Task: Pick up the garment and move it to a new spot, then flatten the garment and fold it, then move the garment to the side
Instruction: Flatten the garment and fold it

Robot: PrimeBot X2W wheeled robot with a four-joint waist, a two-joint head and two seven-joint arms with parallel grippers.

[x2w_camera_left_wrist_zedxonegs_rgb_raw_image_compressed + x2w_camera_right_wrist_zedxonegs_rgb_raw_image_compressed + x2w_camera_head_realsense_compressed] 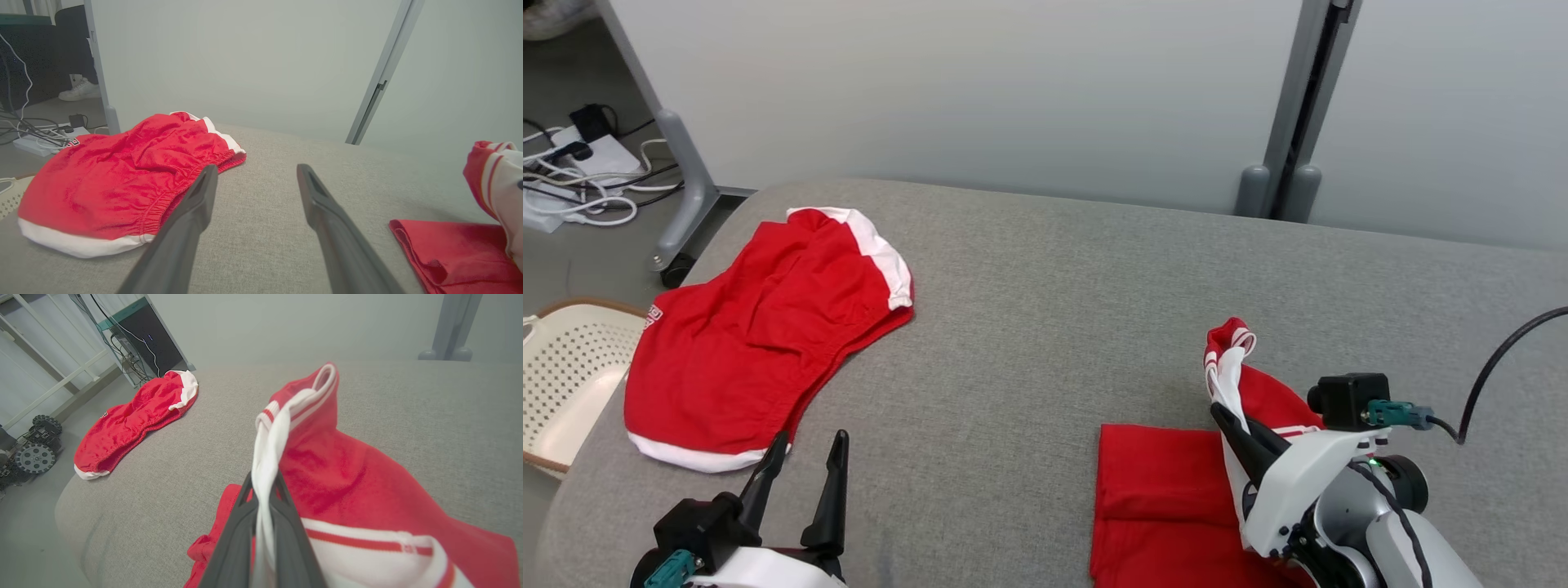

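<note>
The garment (1160, 490) is red with white striped trim and lies partly folded at the near right of the grey padded table (1045, 310). My right gripper (1222, 413) is shut on its white trim and holds that edge raised above the flat red part. In the right wrist view the white band (269, 457) runs up between the closed fingers, with red cloth (347, 469) draping to the right. My left gripper (812, 441) stands open at the near left with nothing in it; its fingers (196, 212) point over bare table, with the garment (453, 253) off to the right.
A pair of red shorts (760, 335) with white hems lies spread at the table's far left. A cream perforated basket (564, 367) stands beside the left edge. Cables and a power strip (580, 180) lie on the floor. A grey partition post (1290, 106) rises behind the table.
</note>
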